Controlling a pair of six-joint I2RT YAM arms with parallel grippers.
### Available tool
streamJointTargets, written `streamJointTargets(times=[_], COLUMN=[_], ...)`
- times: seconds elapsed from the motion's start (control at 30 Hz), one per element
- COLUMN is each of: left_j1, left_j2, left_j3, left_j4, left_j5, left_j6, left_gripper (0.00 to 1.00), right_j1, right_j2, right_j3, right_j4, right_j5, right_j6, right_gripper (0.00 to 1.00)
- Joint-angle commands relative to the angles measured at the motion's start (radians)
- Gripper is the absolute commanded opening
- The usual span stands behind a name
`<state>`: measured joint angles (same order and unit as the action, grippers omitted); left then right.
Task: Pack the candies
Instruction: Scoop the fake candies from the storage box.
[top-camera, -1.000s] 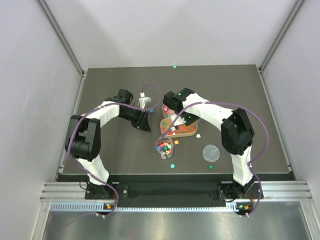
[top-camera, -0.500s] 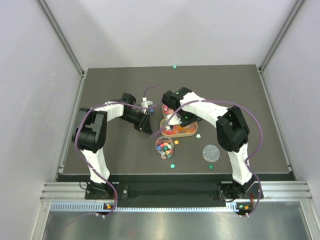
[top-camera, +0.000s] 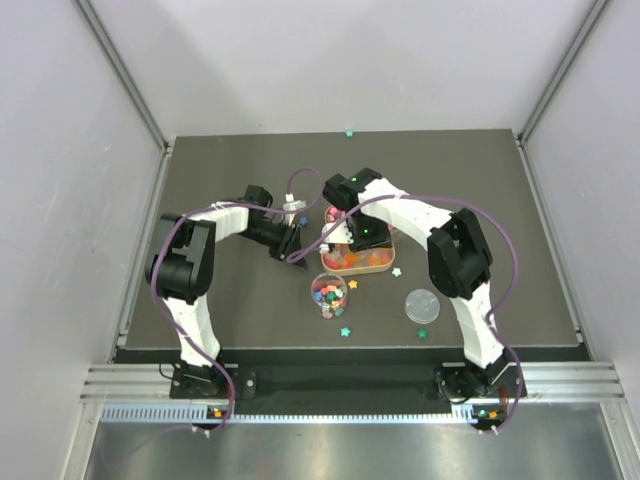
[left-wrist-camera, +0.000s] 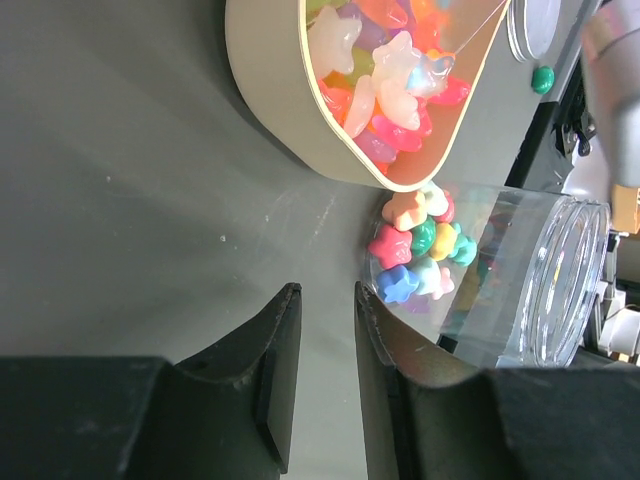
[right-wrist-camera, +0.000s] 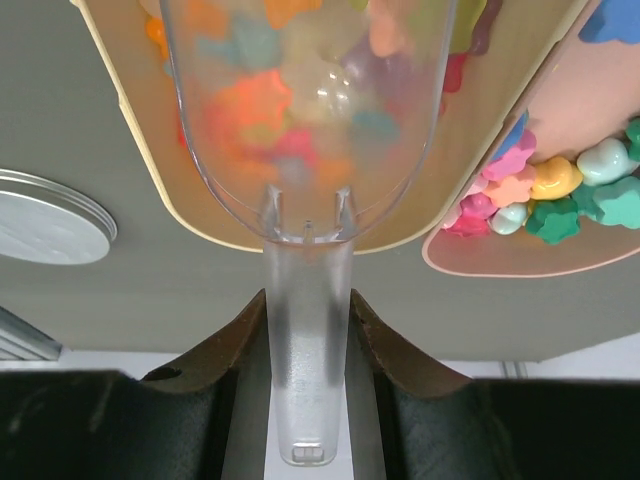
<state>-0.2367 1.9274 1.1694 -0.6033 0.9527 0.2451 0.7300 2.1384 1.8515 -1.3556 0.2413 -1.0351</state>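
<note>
The clear round jar (top-camera: 328, 293) stands at the table's middle, partly filled with star candies (left-wrist-camera: 420, 250). In the left wrist view the jar (left-wrist-camera: 520, 290) is just right of my fingertips. My left gripper (top-camera: 297, 257) (left-wrist-camera: 328, 300) is narrowly open and empty, low over the table left of the jar and the tan tray (top-camera: 362, 262) (left-wrist-camera: 270, 110). My right gripper (top-camera: 347, 240) (right-wrist-camera: 307, 310) is shut on the handle of a clear scoop (right-wrist-camera: 305, 130), whose bowl lies over the tan tray (right-wrist-camera: 130, 150) full of candies (left-wrist-camera: 390, 70).
A smaller pink tray (right-wrist-camera: 590, 110) of star candies (right-wrist-camera: 545, 190) sits beside the tan one. The jar's lid (top-camera: 421, 305) (right-wrist-camera: 45, 220) lies to the right. Loose stars (top-camera: 345, 332) lie near the jar, by the lid and at the far edge (top-camera: 349, 132).
My left arm folded inward and its gripper moved slightly down. My right wrist shifted a little left and back over the tan tray, scoop still held.
</note>
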Motion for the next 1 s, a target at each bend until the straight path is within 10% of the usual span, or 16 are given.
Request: streamJointTargets(times=[0.0, 0.97], left_j1=[-0.01, 0.109], left_j2=[-0.024, -0.039], left_j3=[0.038, 0.288], left_j4=[-0.007, -0.348], left_j5=[0.015, -0.121], left_j6=[0.023, 0.183], left_gripper=[0.32, 0.32], right_j1=[-0.017, -0.153], right_j2=[0.008, -0.141], right_j3=[0.043, -0.193], right_j4=[-0.054, 0.236], right_j5=[-0.098, -0.376], right_j6=[0.027, 0.047], right_gripper=[0.0, 0.0])
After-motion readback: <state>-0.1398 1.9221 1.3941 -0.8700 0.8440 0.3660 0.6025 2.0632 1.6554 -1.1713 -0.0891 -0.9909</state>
